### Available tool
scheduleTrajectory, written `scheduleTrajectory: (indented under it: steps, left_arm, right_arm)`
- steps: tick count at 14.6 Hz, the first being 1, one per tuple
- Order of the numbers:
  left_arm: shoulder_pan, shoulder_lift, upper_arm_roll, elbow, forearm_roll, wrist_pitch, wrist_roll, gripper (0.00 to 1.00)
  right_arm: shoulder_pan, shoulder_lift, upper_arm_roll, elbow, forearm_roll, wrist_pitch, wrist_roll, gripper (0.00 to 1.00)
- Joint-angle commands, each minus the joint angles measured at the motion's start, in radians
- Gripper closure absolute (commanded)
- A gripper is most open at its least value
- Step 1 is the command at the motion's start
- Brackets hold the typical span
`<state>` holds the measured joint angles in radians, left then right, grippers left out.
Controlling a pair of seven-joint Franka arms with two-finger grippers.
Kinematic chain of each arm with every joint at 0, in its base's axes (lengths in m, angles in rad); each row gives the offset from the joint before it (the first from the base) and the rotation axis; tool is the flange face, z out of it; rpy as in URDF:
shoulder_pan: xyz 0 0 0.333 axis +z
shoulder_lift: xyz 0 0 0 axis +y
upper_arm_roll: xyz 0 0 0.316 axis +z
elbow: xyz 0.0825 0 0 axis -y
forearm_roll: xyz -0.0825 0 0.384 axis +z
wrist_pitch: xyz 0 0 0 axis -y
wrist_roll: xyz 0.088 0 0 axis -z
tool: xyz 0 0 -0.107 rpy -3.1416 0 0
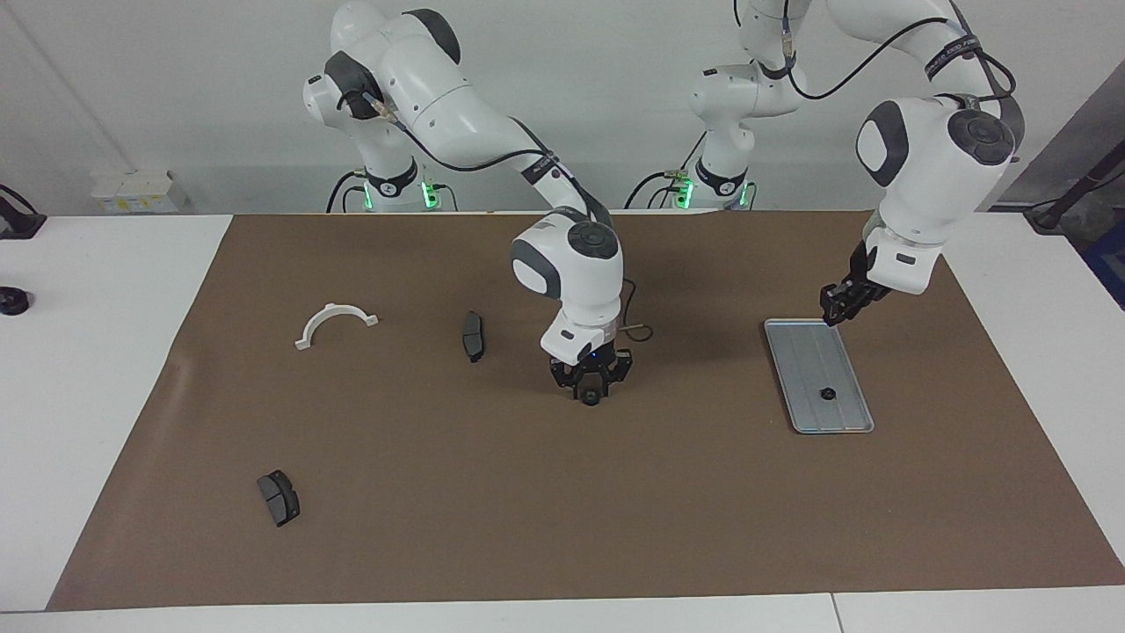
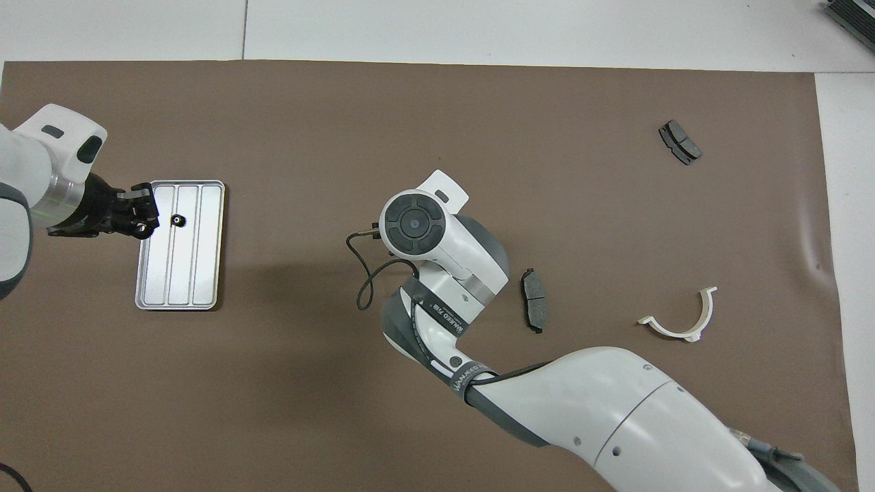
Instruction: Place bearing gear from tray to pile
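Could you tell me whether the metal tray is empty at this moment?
No, one small black gear lies on the tray, toward the end farther from the robots.

Bright, even light from above fills both views; the brown mat [image 1: 562,492] shows only soft, faint shadows, one at about four o'clock of the tray [image 2: 179,244] in the overhead view. The tray's ribbed floor gives a pale sheen; focus is sharp throughout.

White rounded arms with dark grey joint caps, black cables, green base lights.
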<state>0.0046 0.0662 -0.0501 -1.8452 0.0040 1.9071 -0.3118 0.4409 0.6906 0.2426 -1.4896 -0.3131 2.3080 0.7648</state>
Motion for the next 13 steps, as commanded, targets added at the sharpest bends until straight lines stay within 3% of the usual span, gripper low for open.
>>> scheduleTrajectory:
  steps: [1, 2, 7, 11, 13]
  left_arm:
    - [-0.012, -0.003, 0.007, 0.006, -0.010, -0.025, -0.013, 1.00]
    - [-0.012, -0.003, 0.007, 0.006, -0.010, -0.023, -0.013, 1.00]
    - [-0.012, -0.003, 0.007, 0.009, -0.010, -0.023, -0.013, 1.00]
    - [-0.020, -0.003, -0.014, 0.017, -0.012, -0.014, -0.090, 1.00]
    - [-0.020, -0.005, -0.062, 0.005, -0.013, 0.007, -0.177, 1.00]
  right_arm:
    - [-0.005, -0.025, 0.006, -0.049, -0.026, 0.036, 0.044, 0.63]
    - [-0.004, -0.025, 0.006, -0.051, -0.026, 0.036, 0.044, 0.65]
    - [-0.001, -0.029, 0.004, -0.044, -0.026, 0.022, 0.042, 0.99]
    - [-0.031, -0.028, 0.000, 0.023, -0.026, -0.016, 0.019, 1.00]
    - [-0.109, -0.031, 0.007, 0.051, -0.014, -0.068, -0.062, 1.00]
